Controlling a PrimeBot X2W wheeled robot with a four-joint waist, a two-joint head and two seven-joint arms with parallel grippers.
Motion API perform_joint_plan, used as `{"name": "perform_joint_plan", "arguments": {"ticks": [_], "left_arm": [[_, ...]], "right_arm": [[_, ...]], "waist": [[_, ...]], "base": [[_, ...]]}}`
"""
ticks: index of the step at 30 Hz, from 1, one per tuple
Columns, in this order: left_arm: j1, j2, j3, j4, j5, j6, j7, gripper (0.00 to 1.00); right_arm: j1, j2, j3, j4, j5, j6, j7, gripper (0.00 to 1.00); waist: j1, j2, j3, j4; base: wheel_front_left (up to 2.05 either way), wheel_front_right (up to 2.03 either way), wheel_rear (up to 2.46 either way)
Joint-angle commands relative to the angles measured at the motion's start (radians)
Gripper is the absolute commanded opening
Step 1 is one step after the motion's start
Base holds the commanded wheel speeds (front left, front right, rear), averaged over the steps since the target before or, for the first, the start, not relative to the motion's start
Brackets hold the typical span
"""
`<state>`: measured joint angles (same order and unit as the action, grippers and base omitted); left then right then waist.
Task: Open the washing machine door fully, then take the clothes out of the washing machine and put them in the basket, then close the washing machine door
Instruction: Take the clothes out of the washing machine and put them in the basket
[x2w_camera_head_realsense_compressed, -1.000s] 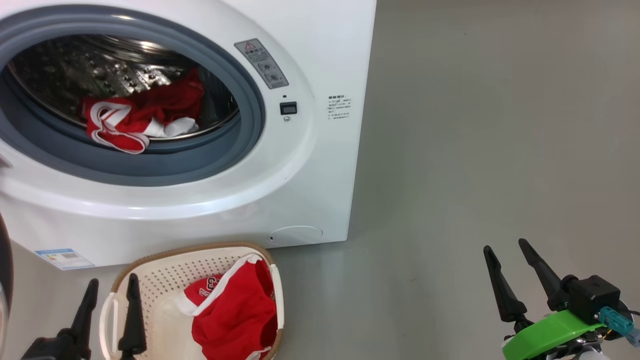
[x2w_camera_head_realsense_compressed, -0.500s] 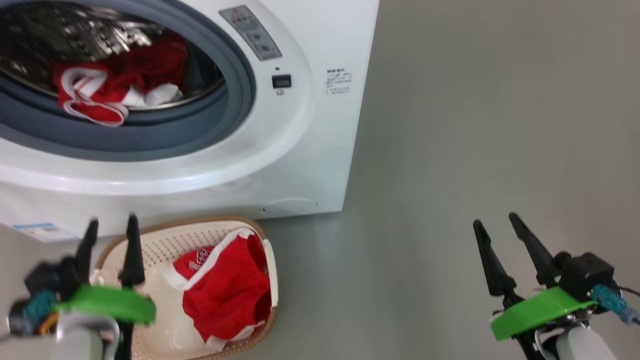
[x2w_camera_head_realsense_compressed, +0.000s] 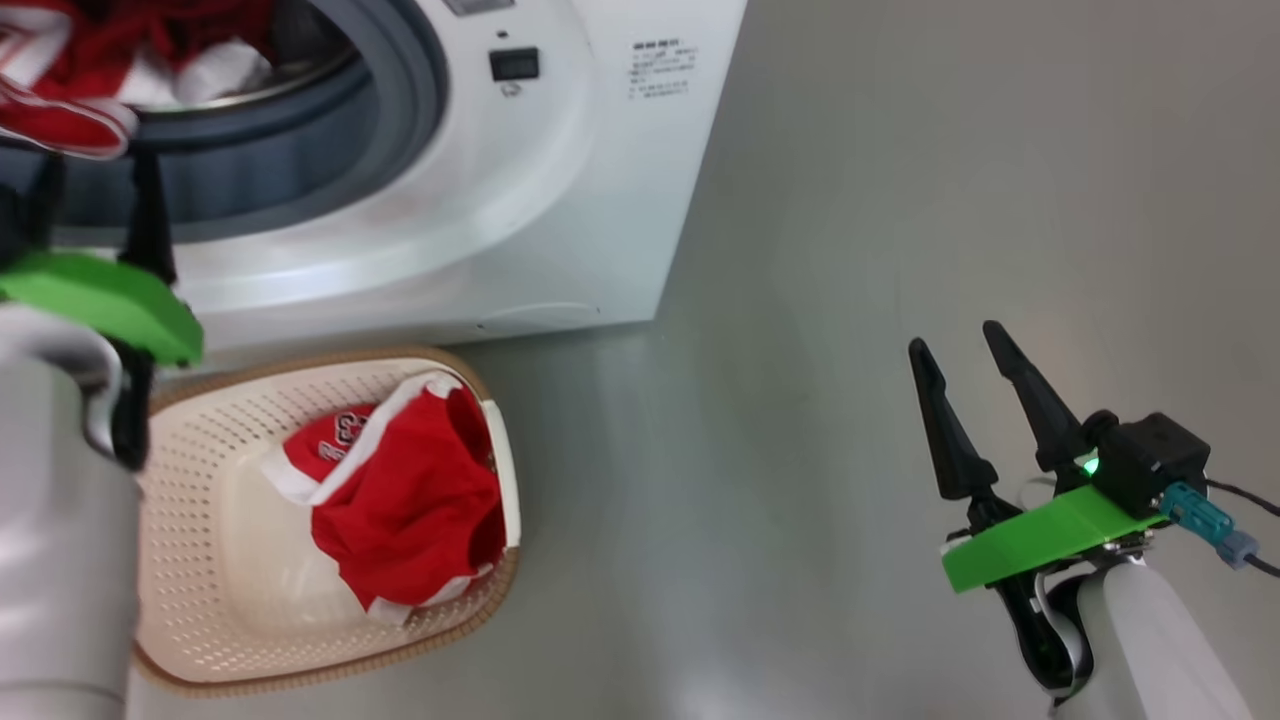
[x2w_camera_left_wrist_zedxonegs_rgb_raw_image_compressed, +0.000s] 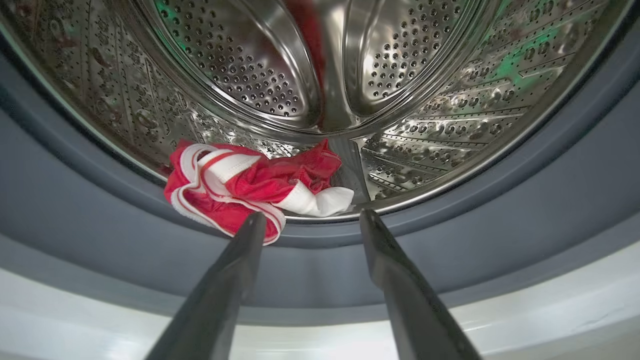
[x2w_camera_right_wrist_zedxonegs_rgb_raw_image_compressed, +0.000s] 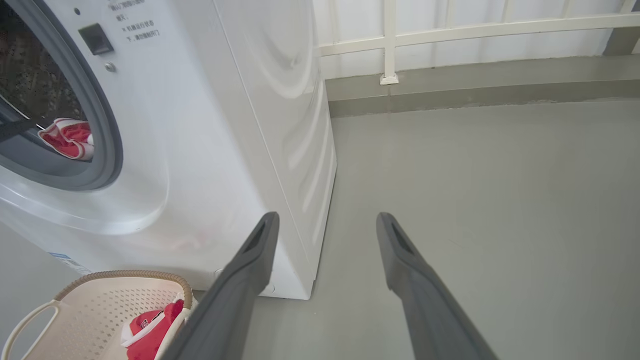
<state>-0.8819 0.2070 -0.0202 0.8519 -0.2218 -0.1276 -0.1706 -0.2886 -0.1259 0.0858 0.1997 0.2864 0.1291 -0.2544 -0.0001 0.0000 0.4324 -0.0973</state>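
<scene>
While the washing machine (x2w_camera_head_realsense_compressed: 520, 200) stood on the grey floor (x2w_camera_head_realsense_compressed: 850, 200) with its drum mouth uncovered, the basket (x2w_camera_head_realsense_compressed: 190, 580) sat just before it, holding one red piece of the clothes (x2w_camera_head_realsense_compressed: 400, 510). Another piece (x2w_camera_left_wrist_zedxonegs_rgb_raw_image_compressed: 240, 182) lay at the drum's front lip. The left jaws gaped empty, pointing at it. The right jaws gaped empty above the floor.

A white post (x2w_camera_right_wrist_zedxonegs_rgb_raw_image_compressed: 388, 40) stands with its foot on a grey kerb (x2w_camera_right_wrist_zedxonegs_rgb_raw_image_compressed: 475, 85). A white rail (x2w_camera_right_wrist_zedxonegs_rgb_raw_image_compressed: 500, 28) runs to either side of the post, with pale wall panels (x2w_camera_right_wrist_zedxonegs_rgb_raw_image_compressed: 450, 54) behind. In front of the post spreads a smooth grey floor (x2w_camera_right_wrist_zedxonegs_rgb_raw_image_compressed: 500, 200), evenly lit.
</scene>
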Motion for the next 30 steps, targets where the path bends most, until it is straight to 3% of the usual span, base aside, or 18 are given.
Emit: {"name": "perform_joint_plan", "arguments": {"ticks": [1,14,26,28,30], "left_arm": [[-0.053,0.06,0.012,0.016,0.015,0.005,0.01,1.0],[-0.317,0.144,-0.02,0.295,0.05,0.051,0.06,1.0],[-0.395,0.183,-0.037,0.395,0.049,0.059,0.055,1.0],[-0.401,0.185,-0.039,0.404,0.046,0.058,0.059,0.8],[-0.403,0.187,-0.044,0.411,0.047,0.06,0.064,0.44]], "right_arm": [[-0.014,0.005,0.027,-0.024,-0.003,0.002,-0.007,1.0],[-0.061,0.024,0.05,-0.028,-0.001,0.002,-0.007,1.0],[-0.079,0.028,0.067,-0.028,0.0,0.002,-0.007,1.0],[-0.079,0.028,0.067,-0.029,0.0,0.002,-0.007,1.0],[-0.079,0.029,0.069,-0.029,0.0,0.002,-0.007,1.0]], "waist": [[0.0001,0.0,0.056,-0.033],[0.0001,0.0,0.133,-0.075],[0.0001,0.0,0.153,-0.093],[0.0001,0.0,0.155,-0.095],[0.0001,0.0,0.156,-0.097]], "base": [[0.0,0.0,0.0],[0.0,0.0,0.0],[0.0,0.0,0.0],[0.0,0.0,0.0],[0.0,0.0,0.0]]}}
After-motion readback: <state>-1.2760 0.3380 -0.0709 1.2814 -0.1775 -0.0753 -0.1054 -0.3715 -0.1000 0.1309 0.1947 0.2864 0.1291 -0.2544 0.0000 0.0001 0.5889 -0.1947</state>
